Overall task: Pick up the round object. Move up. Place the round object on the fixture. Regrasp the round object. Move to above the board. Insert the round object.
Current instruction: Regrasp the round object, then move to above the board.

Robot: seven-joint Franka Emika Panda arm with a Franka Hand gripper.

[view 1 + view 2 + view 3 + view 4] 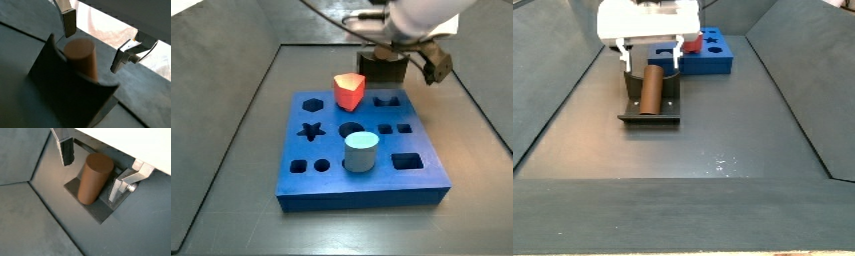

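The brown round object [93, 178] lies leaning on the dark fixture [91, 208], resting in its notch; both also show in a wrist view [81, 56] and a side view [649, 88]. My gripper [93, 172] is open just above the peg's upper end, with one finger [67, 152] on each side and clear gaps between the pads and the peg. It also shows in a side view [651, 58]. In the side view nearer the board, the gripper [401, 62] and fixture mostly hide the peg. The blue board [331, 190] lies beside the fixture [381, 68].
A red-and-white pentagonal peg [349, 92] and a pale blue-white cylinder [361, 152] stand in the board's holes. The board also shows behind the gripper [714, 55]. Sloped dark walls [553, 110] bound the floor on both sides.
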